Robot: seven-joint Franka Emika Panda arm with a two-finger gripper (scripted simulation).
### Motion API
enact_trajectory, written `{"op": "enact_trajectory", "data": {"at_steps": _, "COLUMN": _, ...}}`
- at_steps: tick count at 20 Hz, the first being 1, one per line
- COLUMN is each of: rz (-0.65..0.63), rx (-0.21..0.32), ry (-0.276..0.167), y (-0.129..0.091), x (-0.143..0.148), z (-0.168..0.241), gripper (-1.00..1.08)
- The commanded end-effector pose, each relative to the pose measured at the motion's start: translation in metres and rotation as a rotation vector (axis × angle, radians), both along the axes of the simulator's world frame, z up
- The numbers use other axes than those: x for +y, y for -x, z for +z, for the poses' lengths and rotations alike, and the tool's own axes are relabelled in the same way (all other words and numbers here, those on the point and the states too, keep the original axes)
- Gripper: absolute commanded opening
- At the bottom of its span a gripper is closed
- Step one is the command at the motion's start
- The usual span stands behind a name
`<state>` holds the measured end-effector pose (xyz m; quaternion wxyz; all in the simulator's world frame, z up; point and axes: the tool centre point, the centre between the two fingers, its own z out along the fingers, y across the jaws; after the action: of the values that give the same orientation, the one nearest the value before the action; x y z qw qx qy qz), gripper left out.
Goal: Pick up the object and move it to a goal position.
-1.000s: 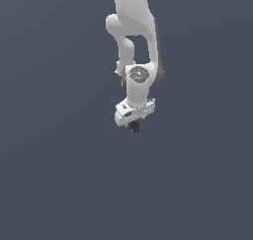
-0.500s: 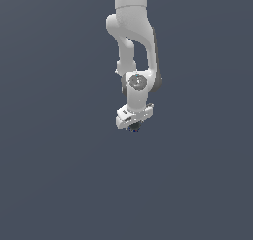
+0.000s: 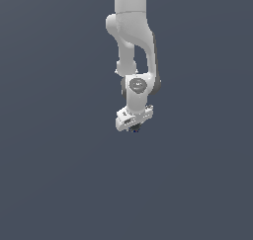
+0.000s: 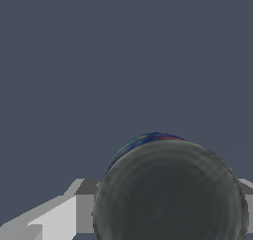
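In the wrist view the object (image 4: 170, 194), a round can with a dark grey top and a sliver of blue and red side, fills the space between my gripper's white fingers (image 4: 69, 209). They press on it from both sides. In the exterior view the gripper (image 3: 134, 127) hangs from the white arm above the grey floor. Only a small dark bit of the object (image 3: 135, 130) shows under the hand. The gripper is shut on the object, which still stands on the floor.
A plain dark grey floor (image 3: 59, 184) spreads all around. The white arm (image 3: 132, 31) comes down from the top of the exterior view.
The wrist and hand have shifted slightly downward in the exterior view, while the object has stayed in place. The grip has closed on it.
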<state>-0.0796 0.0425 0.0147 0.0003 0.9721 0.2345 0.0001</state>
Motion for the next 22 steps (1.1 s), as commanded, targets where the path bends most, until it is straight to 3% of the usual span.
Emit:
{"op": "enact_trajectory", "data": {"at_steps": 1, "rz": 0.001, "rx": 0.0, "ry": -0.001, "y": 0.0, "x": 0.001, "z": -0.001, "gripper": -1.0}}
{"op": "enact_trajectory", "data": {"at_steps": 12, "rz": 0.0, "rx": 0.0, "ry": 0.0, "y": -0.003, "x": -0.003, "z": 0.006, "gripper": -1.0}}
{"op": "enact_trajectory", "data": {"at_steps": 22, "rz": 0.0, "rx": 0.0, "ry": 0.0, "y": -0.025, "x": -0.029, "z": 0.056, "gripper": -1.0}}
